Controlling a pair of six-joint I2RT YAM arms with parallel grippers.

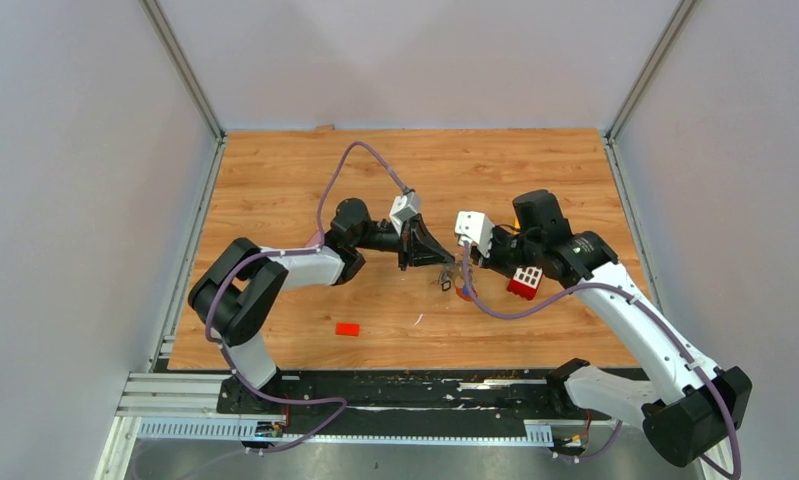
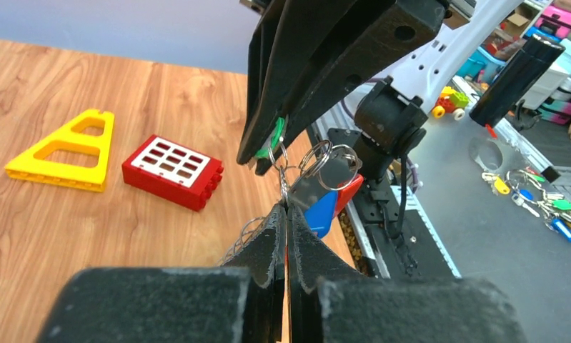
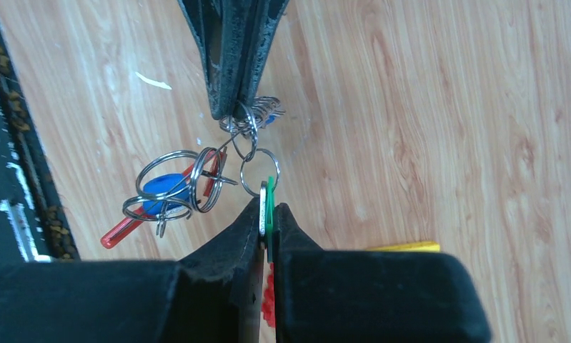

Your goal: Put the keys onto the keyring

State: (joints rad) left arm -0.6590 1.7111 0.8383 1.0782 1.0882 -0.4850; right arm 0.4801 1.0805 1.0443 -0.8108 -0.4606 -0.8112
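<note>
Two arms converge above the wooden table (image 1: 275, 190) in the top view, the keyring (image 1: 447, 284) dangling between their tips. Left wrist: the left gripper (image 2: 286, 211) clamps a keyring link, red brick (image 2: 171, 171) beyond. Right wrist: the right gripper (image 3: 268, 213) pinches the green-tagged key (image 3: 269, 194).

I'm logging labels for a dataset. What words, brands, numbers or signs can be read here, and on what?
No text can be read in any view.
Small mark on the right arm: too small to read.
Green key, blue key, keyring, red brick: no print visible.
</note>
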